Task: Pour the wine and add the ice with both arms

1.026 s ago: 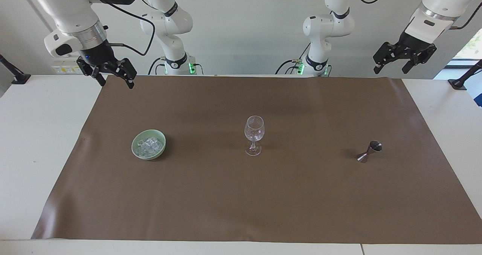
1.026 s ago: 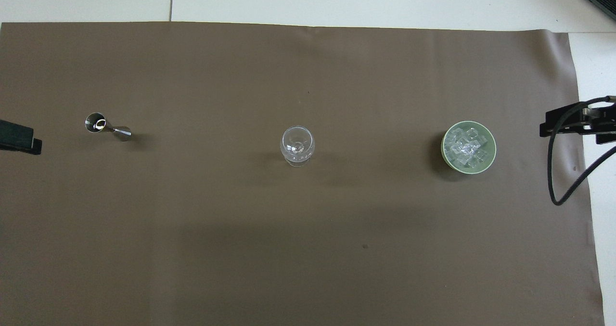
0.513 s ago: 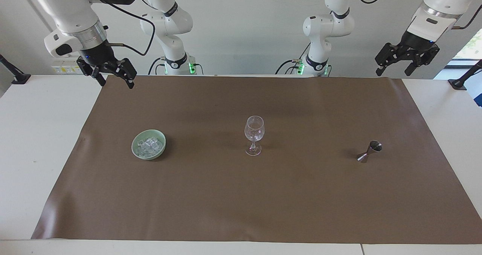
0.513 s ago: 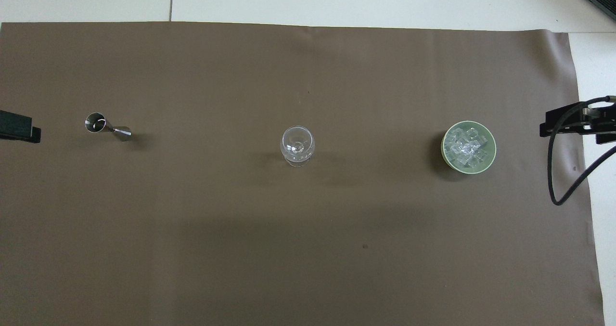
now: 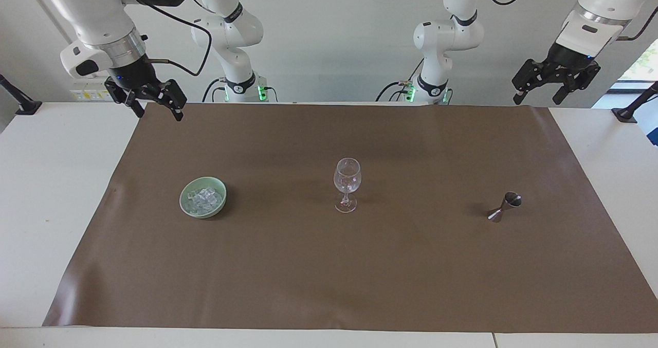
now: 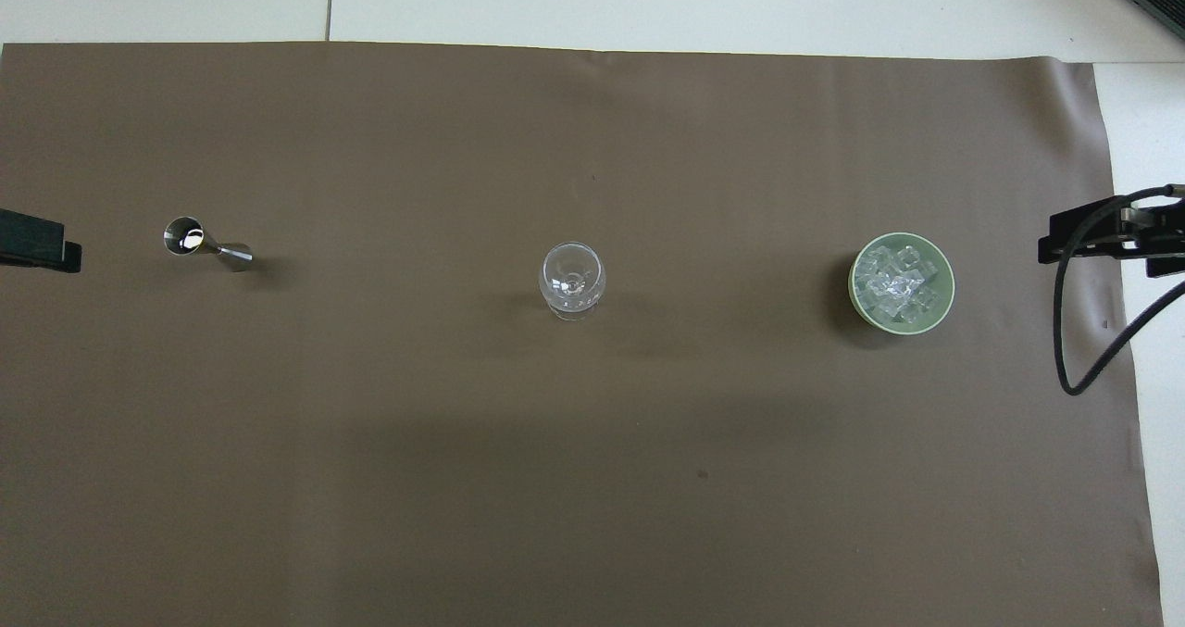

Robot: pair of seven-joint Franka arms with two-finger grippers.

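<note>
The ice (image 5: 204,198) is a heap of clear cubes in a pale green bowl (image 5: 185,207) toward the right arm's end of the brown mat; it also shows in the overhead view (image 6: 896,282). A clear stemmed wine glass (image 5: 347,183) stands upright mid-mat. A small metal jigger (image 5: 505,206) stands toward the left arm's end. My right gripper (image 5: 158,112) hangs open and empty by the middle of the mat's end on the right arm's side. My left gripper (image 5: 537,100) hangs open and empty by the middle of the mat's end on the left arm's side. Both are well apart from the objects.
The brown mat (image 5: 329,266) covers most of the white table (image 5: 51,194). A black cable (image 6: 1074,349) loops down from the right wrist. Black clamp mounts (image 5: 20,104) stand at both table ends. No wine bottle is in view.
The left gripper has shifted slightly and its wrist has straightened a little. The right arm and the objects have not moved.
</note>
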